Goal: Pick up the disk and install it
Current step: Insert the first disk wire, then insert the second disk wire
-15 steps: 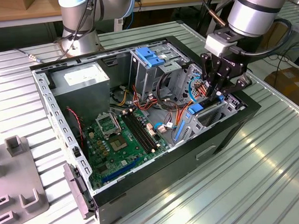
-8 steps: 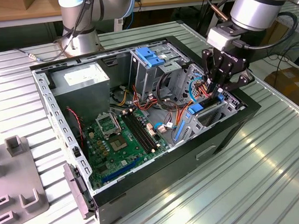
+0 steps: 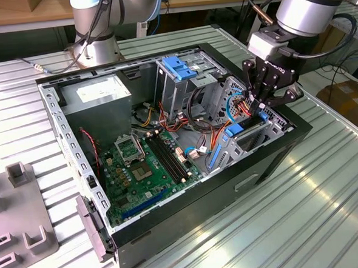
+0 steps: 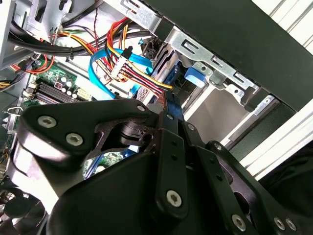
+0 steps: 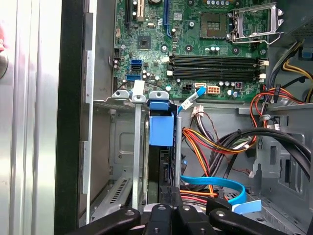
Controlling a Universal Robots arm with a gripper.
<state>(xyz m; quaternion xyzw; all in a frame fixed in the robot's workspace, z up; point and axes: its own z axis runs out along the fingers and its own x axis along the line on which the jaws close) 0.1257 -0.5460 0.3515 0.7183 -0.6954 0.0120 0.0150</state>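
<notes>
- We see the pincer (image 3: 263, 99) closed empty at the end of the disk (image 5: 165, 164), upright in its bay.
- We judge it stiff, dense, shock-sensitive; grip the blue frame edges.

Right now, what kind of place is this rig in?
Likely a robotics lab or workshop bench: an open computer case sits on a ribbed metal table, cardboard boxes stand nearby, and a second arm's base is behind.

Green motherboard (image 3: 146, 169) inside a black computer case (image 3: 272, 158); blue latch piece (image 3: 178, 67) on the grey drive cage (image 3: 188, 85); red, yellow and orange wires (image 5: 215, 144); light-blue cable (image 5: 215, 182); black gripper (image 3: 268, 101); ribbed silver desk (image 3: 305, 211)
</notes>
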